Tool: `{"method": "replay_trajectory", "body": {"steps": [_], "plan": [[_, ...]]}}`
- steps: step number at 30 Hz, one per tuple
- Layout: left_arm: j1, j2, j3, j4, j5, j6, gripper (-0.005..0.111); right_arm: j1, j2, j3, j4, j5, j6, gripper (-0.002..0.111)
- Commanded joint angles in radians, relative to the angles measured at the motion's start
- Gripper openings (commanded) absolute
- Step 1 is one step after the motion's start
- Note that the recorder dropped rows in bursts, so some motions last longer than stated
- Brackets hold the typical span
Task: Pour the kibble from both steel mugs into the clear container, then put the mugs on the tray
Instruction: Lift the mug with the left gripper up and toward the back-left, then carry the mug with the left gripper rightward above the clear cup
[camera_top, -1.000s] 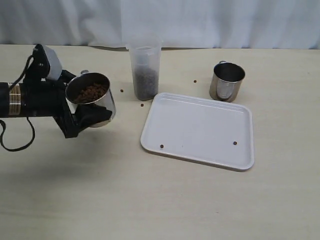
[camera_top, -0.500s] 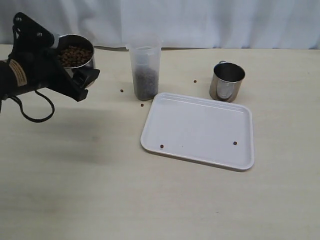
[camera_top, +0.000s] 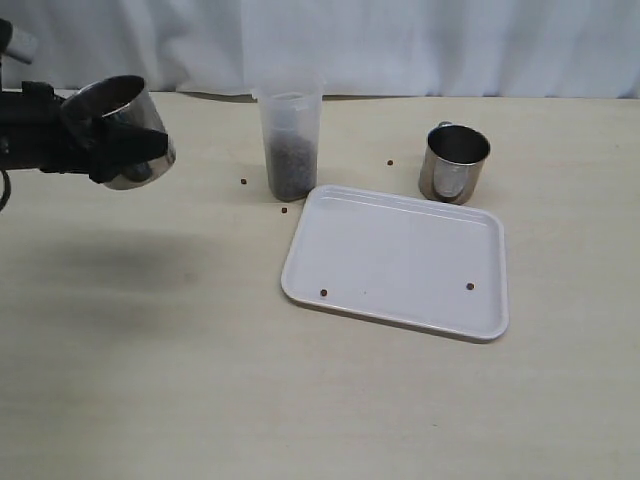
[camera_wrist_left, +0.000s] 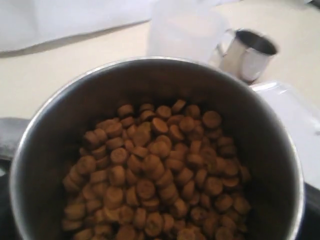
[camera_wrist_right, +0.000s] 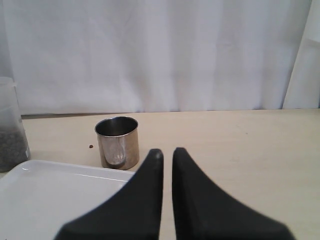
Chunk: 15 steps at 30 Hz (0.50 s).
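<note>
Pale beige tabletop (camera_top: 200, 380) lit evenly, soft shadow cast at left. White pleated curtain (camera_top: 450, 45) hung behind far edge, whole backdrop covered.

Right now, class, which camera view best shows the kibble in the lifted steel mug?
The left wrist view: it looks straight into the mug at the kibble, each pellet distinct. The exterior view shows only the lifted mug from outside; the right wrist view misses it.

The black left gripper (camera_top: 132, 152), reaching in level above the table, clasps a tilted shiny steel mug (camera_top: 120, 105). The black right gripper (camera_wrist_right: 167, 154) has its fingers closed together.
</note>
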Motion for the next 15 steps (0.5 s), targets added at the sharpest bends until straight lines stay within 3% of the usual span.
{"method": "replay_trajectory", "body": {"steps": [1,5,7,15], "plan": [[-0.162,-0.101,-0.012,0.035,0.429,-0.068,0.0,0.004,-0.003,0.005,-0.002,0.002,0.004,0.005],[-0.371,-0.151,-0.042,0.035,0.762,-0.005,0.0,0.004,-0.003,0.005,-0.002,0.002,0.004,0.005],[-0.42,-0.134,-0.063,0.062,0.866,0.0,0.0,0.004,-0.003,0.005,-0.002,0.002,0.004,0.005],[-0.453,-0.019,-0.221,0.088,0.895,-0.006,0.0,0.004,-0.003,0.005,-0.002,0.002,0.004,0.005]]}}
